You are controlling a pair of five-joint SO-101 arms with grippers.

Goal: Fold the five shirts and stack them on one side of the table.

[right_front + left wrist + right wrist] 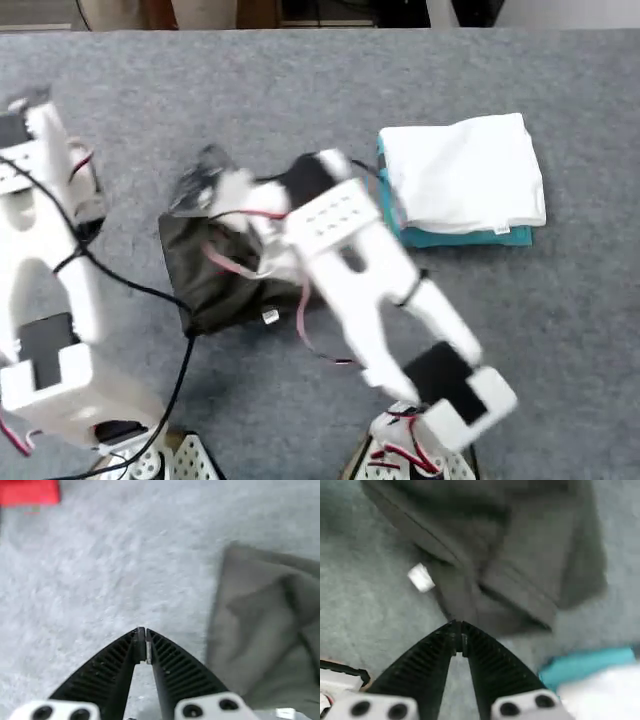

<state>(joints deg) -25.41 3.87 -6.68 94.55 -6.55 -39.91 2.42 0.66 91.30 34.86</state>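
The right arm (370, 290) rises from its base at the near edge of the tabletop (560, 330) and leans forward and to the left, with its wrist over the dark shirt (215, 275). In its own wrist view, the right end effector (458, 639) has its two black ribbed fingers (427, 662) pressed together. Their tips are right at the shirt's folded edge, and no cloth can be seen between them.

The left arm (45, 250) stands folded at the left side of the tabletop, beside the dark shirt. The left end effector (141, 645) points down at bare grey tabletop, and its fingers are also together with nothing in them. In that view the dark shirt lies just off to one side, apart from the fingertips.

The dark shirt lies loosely folded near the middle of the tabletop, partly under the right arm. Well apart from it, on the right side, a folded white shirt (465, 170) sits on top of a folded teal shirt (470, 238), whose edge shows along the near and left sides of the stack.

A small white tag (268, 317) sticks out at the near edge of the dark shirt, and any print on it is too small to read. A red patch (27, 492) shows at the corner of the left wrist view, but what it is cannot be told.
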